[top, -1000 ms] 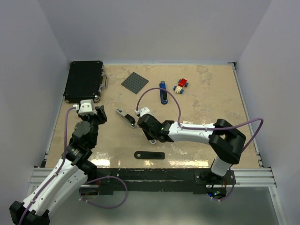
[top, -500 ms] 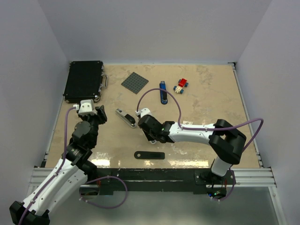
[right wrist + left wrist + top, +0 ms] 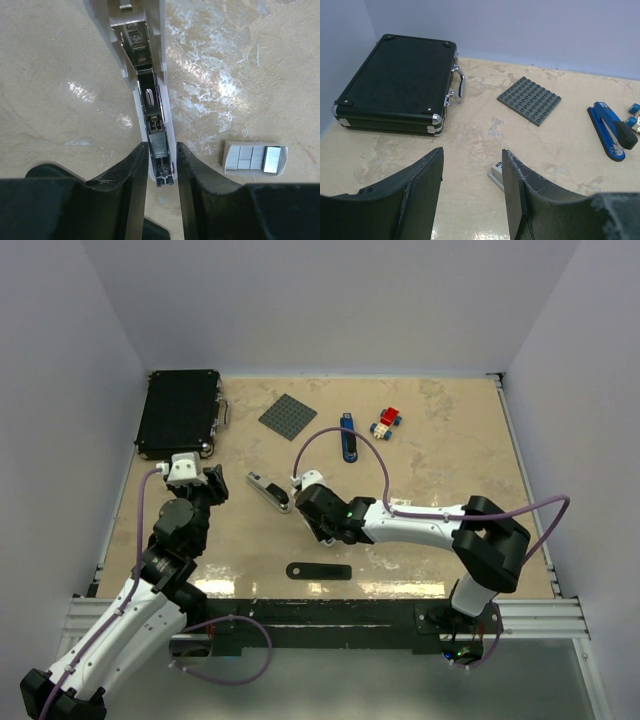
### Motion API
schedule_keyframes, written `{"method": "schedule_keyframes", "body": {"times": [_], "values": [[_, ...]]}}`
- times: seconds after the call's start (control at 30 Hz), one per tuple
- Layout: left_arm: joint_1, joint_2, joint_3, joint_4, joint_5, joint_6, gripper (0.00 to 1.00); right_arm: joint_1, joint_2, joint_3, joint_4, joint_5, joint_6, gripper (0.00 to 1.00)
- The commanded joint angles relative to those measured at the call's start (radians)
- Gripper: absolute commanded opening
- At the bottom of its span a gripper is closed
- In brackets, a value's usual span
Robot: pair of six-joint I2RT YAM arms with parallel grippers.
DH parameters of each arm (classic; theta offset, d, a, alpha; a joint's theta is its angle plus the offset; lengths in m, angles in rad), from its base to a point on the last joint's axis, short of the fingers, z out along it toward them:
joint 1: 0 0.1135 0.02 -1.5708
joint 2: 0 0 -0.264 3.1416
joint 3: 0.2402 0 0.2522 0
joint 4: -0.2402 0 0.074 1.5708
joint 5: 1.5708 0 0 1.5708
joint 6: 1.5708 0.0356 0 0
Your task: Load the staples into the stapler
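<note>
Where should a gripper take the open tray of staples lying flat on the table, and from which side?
Probably from straight above, pinching its two long walls: the staples tray lies flat and shallow, narrower that way, and apart from the stapler.

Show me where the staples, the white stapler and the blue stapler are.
staples [image 3: 255,157], right wrist view, middle of the open grey tray.
white stapler [image 3: 150,95], right wrist view, its open metal channel.
blue stapler [image 3: 604,122], left wrist view, its blue top arm.
</note>
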Motion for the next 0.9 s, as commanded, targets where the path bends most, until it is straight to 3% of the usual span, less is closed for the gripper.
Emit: {"method": "schedule_keyframes", "body": {"times": [0.0,0.87], "values": [[0.008,-0.003,0.041,0.017,0.009,-0.014,0.55,-0.001,-0.05,0.058,-0.024,0.03,-0.012,0.33],[0.009,0.002,0.04,0.019,0.015,-0.014,0.55,-0.044,0.036,0.078,0.04,-0.028,-0.05,0.34]]}}
